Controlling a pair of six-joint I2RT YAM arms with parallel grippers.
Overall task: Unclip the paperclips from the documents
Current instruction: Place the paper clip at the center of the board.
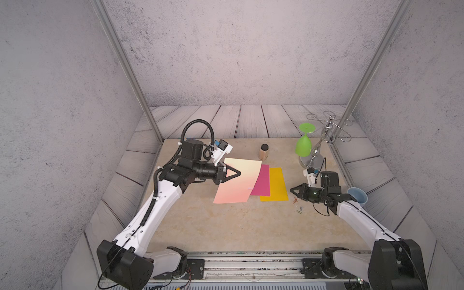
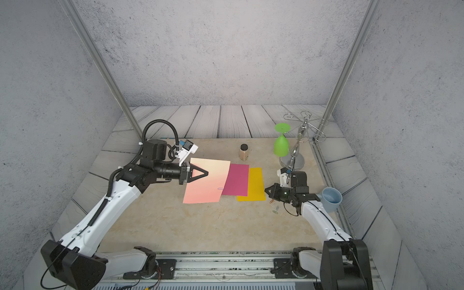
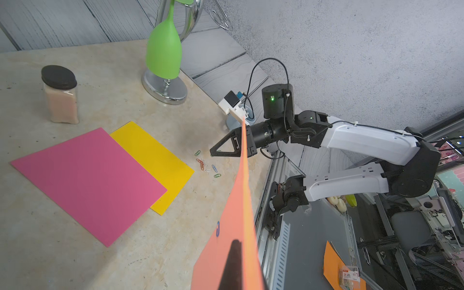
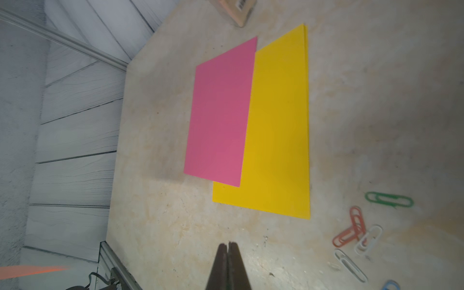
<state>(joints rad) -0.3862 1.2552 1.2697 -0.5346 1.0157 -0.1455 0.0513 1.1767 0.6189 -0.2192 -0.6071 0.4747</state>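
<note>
My left gripper (image 1: 239, 173) (image 3: 241, 243) is shut on an edge of the salmon pink document (image 1: 236, 183) (image 2: 206, 183) and holds it tilted up off the table. A blue paperclip (image 1: 250, 188) (image 3: 217, 228) is clipped to that sheet's edge. The magenta document (image 1: 261, 182) (image 4: 221, 113) lies flat, overlapping the yellow document (image 1: 276, 185) (image 4: 278, 125). To the right of the yellow sheet, my right gripper (image 1: 291, 190) (image 4: 228, 243) hovers shut with nothing in it. Several loose paperclips (image 1: 297, 204) (image 4: 356, 231) in mixed colours lie on the table beside it.
A black-lidded jar (image 1: 264, 152) stands behind the sheets. A green glass (image 1: 303, 147) hangs upside down on a chrome rack (image 1: 324, 135) at the back right. A blue cup (image 1: 357, 198) sits by the right arm at the table's right edge.
</note>
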